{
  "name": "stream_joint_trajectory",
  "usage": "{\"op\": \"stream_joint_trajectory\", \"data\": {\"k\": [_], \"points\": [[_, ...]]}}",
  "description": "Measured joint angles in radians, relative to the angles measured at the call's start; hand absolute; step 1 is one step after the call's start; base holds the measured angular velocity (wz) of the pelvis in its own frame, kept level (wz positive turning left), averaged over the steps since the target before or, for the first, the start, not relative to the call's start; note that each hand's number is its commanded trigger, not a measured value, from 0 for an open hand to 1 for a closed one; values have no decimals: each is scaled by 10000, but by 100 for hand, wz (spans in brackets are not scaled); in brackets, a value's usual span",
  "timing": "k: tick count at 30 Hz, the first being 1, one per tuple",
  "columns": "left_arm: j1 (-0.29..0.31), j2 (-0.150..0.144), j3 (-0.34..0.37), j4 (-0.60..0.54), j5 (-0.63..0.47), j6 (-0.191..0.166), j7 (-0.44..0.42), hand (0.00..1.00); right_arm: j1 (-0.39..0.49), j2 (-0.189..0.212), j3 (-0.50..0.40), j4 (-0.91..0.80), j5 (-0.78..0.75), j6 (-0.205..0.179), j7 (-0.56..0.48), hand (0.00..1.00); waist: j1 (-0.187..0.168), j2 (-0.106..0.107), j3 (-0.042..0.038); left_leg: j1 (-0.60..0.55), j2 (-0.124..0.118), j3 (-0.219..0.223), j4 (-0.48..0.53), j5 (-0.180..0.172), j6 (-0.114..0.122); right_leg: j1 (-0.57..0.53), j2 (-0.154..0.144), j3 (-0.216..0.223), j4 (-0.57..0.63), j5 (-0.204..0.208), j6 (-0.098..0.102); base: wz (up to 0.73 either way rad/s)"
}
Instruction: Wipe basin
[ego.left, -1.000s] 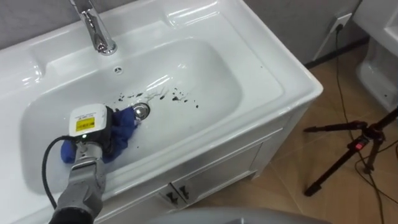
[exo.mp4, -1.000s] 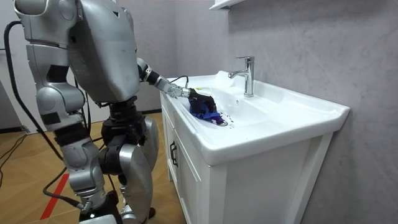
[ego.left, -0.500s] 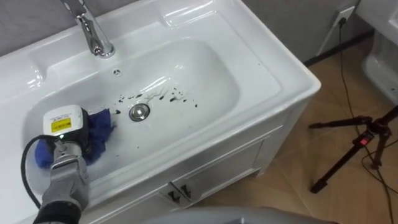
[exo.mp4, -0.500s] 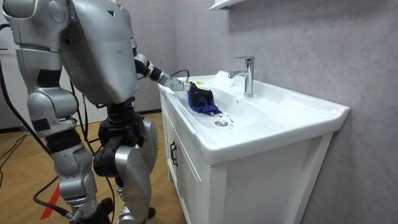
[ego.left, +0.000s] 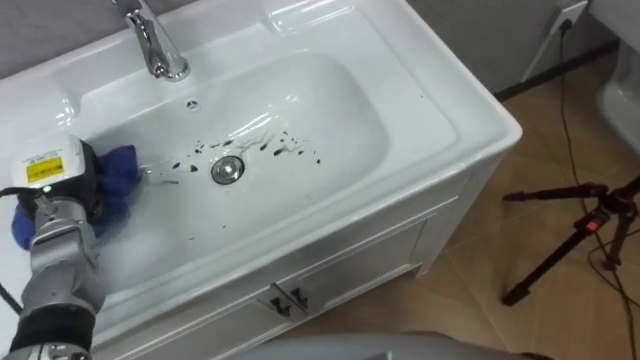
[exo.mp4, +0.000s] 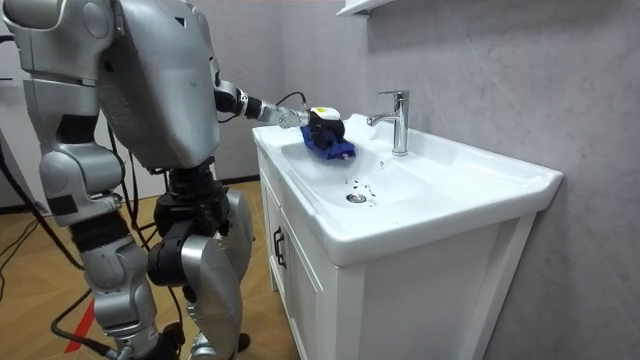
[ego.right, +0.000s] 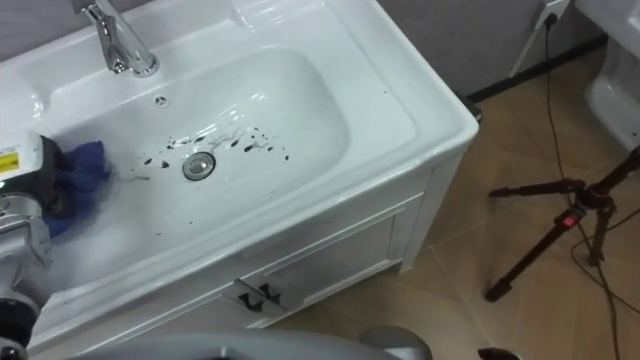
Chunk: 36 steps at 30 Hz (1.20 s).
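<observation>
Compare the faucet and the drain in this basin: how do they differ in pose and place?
The faucet stands upright on the back ledge of the basin, while the drain lies flat at the bottom of the bowl. The faucet is a tall column; the drain is a small round disc. Dark specks lie around the drain, none at the faucet's base. Both are shiny metal, and the left hand, gripping the blue cloth, touches neither.

- yellow label (ego.left: 43, 170) w/ dark print, on back of left hand (ego.left: 78, 188); chars too small to read
- no other text, nos. or signs legible
</observation>
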<state>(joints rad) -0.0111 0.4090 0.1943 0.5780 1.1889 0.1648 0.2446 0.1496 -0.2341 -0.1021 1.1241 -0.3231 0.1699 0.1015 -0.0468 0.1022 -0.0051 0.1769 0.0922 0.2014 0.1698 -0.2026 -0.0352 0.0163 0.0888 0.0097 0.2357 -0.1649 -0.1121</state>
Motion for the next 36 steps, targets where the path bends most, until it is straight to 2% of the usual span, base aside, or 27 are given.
{"op": "stream_joint_trajectory", "data": {"k": [1,4,7,12,17,20,23,25,27,30,36], "points": [[-5,28,0,-37,-49,8,-14,100,-11,-21,14,6,4,-14,-1,0,6,4,1,0,-3,-2,-2,0,0,-1,-5,-6,1,0,0,4],[-98,35,-12,-163,-1138,157,-139,100,-39,-49,52,3,208,-78,-24,0,-15,-1,7,13,-4,2,-40,0,0,13,-22,-59,2,-5,8,7],[-159,-6,-10,-309,-1612,296,-244,100,-53,-10,106,28,314,-113,-25,0,-112,-105,64,2,-3,-3,-41,0,0,-6,-33,-114,14,-12,14,7],[-281,-540,-78,-314,-2626,541,-246,100,-114,25,452,432,426,-147,-122,0,-372,-171,61,-110,-47,-8,-12,-6,-10,-140,-115,-211,122,-72,55,7],[-470,-1038,-392,-299,-3420,658,-246,100,-15,121,594,435,417,-75,-268,0,-682,-266,96,-8,-86,3,-20,-6,-11,-123,-157,-232,164,-92,93,2],[-746,-1290,-512,-253,-3438,703,-400,100,20,288,592,449,431,-63,-259,0,-942,-480,155,-29,-90,52,-13,-6,-11,-189,-150,-175,228,-100,107,-2],[-1110,-1545,-653,-31,-3439,715,-430,100,126,415,604,500,439,-49,-255,0,-986,-617,97,-63,-75,255,-10,-6,-11,-278,-131,-70,241,-74,108,-15],[-1173,-1584,-859,71,-3454,707,-445,100,184,419,605,509,464,-47,-260,0,-1064,-630,92,-10,-73,463,-12,-6,-12,-285,-108,67,239,-61,119,-24],[-1245,-1592,-1005,249,-3568,706,-508,100,314,438,606,502,555,-49,-260,0,-1206,-629,92,63,-71,471,-20,-19,-30,-260,-72,190,223,-54,121,-21],[-1449,-1667,-1022,523,-3724,678,-597,100,393,501,603,503,579,-43,-254,0,-1456,-637,101,90,-51,521,-48,-31,-49,-231,-45,226,226,-52,116,-7],[-1500,-1671,-1022,706,-3710,593,-606,100,350,597,603,498,579,-75,-261,0,-1647,-693,142,108,-5,651,-37,-32,-51,-194,35,392,211,-26,77,-7]]}}
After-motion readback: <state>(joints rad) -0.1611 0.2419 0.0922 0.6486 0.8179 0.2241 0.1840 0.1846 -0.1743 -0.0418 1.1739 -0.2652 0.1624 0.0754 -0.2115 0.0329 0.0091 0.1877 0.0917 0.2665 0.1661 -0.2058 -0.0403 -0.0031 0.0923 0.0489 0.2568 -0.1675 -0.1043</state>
